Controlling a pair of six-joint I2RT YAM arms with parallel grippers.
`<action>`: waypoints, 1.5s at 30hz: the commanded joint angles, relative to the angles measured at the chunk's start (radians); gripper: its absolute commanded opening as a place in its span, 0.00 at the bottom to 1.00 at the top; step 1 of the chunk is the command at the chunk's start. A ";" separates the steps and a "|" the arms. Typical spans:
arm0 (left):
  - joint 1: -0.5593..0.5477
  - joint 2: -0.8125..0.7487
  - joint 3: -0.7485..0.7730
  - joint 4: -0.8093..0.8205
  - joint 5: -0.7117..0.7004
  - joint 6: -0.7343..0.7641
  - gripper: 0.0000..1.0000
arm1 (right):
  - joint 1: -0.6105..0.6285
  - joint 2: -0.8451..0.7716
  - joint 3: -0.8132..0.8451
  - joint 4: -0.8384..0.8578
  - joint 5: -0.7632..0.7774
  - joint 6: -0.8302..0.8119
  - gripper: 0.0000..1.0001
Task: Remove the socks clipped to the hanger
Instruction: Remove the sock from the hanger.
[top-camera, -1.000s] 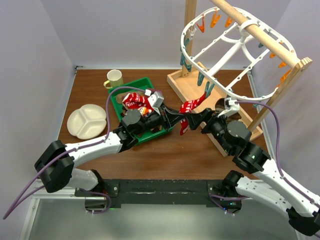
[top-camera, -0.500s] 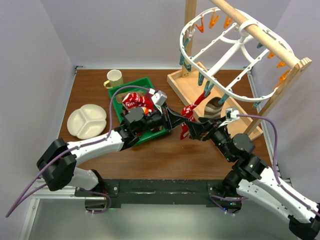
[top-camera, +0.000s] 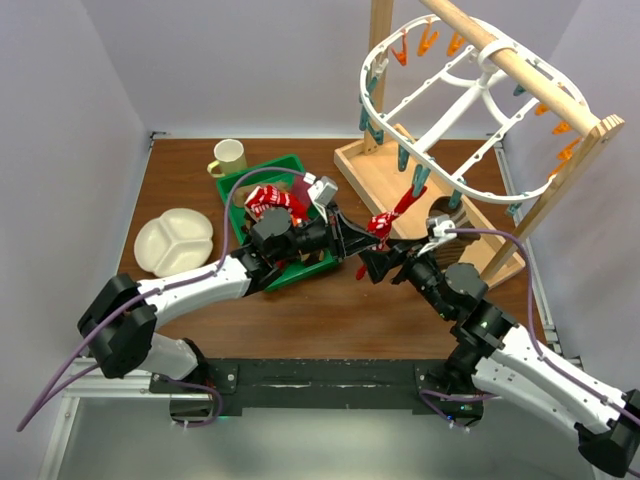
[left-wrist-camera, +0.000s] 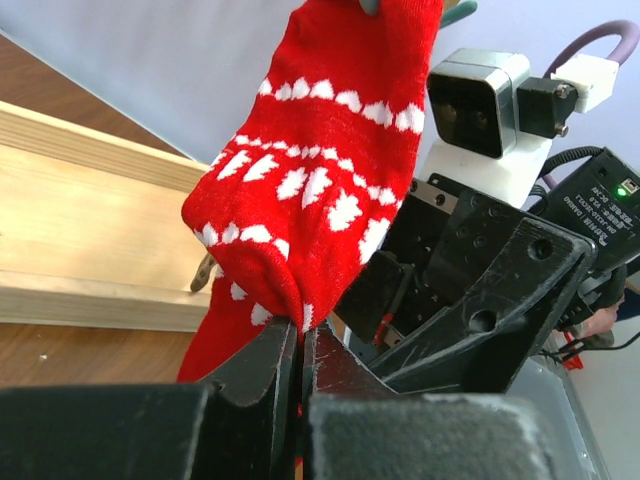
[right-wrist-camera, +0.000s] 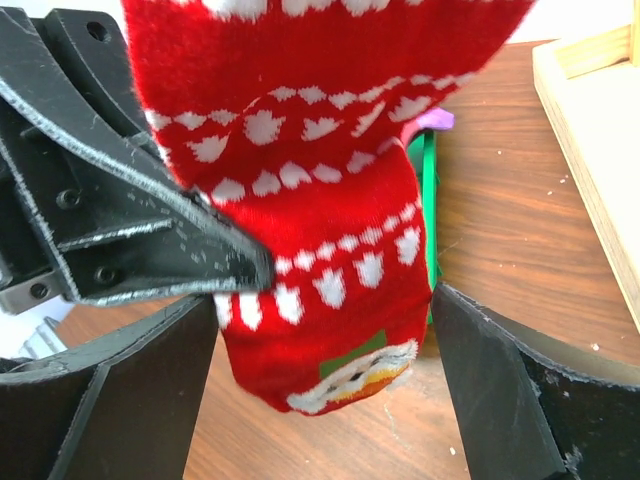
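The white oval hanger (top-camera: 440, 110) hangs from the wooden rail at the upper right. One red sock with white patterning (top-camera: 385, 222) hangs from a teal clip (top-camera: 415, 180) on its near rim. My left gripper (top-camera: 365, 240) is shut on a fold of this sock (left-wrist-camera: 320, 180), jaws pinched together (left-wrist-camera: 300, 335). My right gripper (top-camera: 372, 262) is open, one finger on each side of the sock's toe (right-wrist-camera: 320, 300); the fingers (right-wrist-camera: 130, 400) do not touch it. The left gripper's black finger (right-wrist-camera: 150, 230) reaches in from the left.
A green tray (top-camera: 262, 167) behind the left arm holds more red socks (top-camera: 270, 200). A pale mug (top-camera: 229, 156) and a white divided plate (top-camera: 180, 240) lie to the left. The wooden stand base (top-camera: 380, 170) and rail (top-camera: 520, 65) are at the right.
My right gripper has moved left and towards the near edge, so its open jaws now straddle the sock's toe. The left gripper stays shut on the sock, shifted slightly.
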 joint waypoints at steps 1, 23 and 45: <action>0.003 0.005 0.040 0.008 0.048 -0.032 0.00 | 0.000 0.035 -0.017 0.121 0.023 -0.022 0.84; 0.005 -0.007 0.164 -0.032 -0.048 0.046 0.47 | 0.001 0.127 -0.017 0.082 0.023 0.036 0.00; -0.003 0.041 0.471 -0.312 -0.211 0.277 0.61 | 0.000 0.213 -0.017 0.095 0.011 0.032 0.00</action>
